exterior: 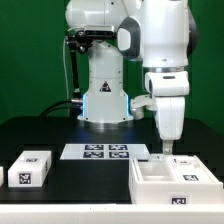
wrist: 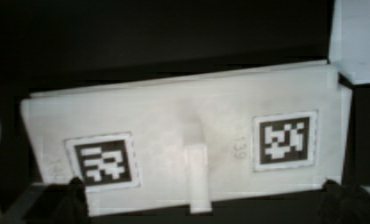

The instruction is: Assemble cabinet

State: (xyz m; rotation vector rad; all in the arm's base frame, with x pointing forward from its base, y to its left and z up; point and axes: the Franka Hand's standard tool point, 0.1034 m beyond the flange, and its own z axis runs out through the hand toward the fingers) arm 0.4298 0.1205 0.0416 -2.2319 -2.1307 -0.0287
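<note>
The cabinet body (exterior: 150,186), a large white open box with tags on its front, stands at the exterior view's right front. My gripper (exterior: 168,152) hangs straight down just above its back edge, open and empty. In the wrist view the white cabinet surface (wrist: 182,110) lies across the frame, with two tags (wrist: 105,160) (wrist: 285,138) and a thin raised white ridge (wrist: 196,170) between them. My gripper (wrist: 200,208) has its dark fingertips (wrist: 57,203) far apart on either side of the ridge, holding nothing. A smaller white tagged block (exterior: 30,168) lies at the exterior view's left front.
The marker board (exterior: 97,151) lies flat on the black table in front of the robot base (exterior: 105,95). A black cable hangs behind the base on the exterior view's left. The wall behind is green.
</note>
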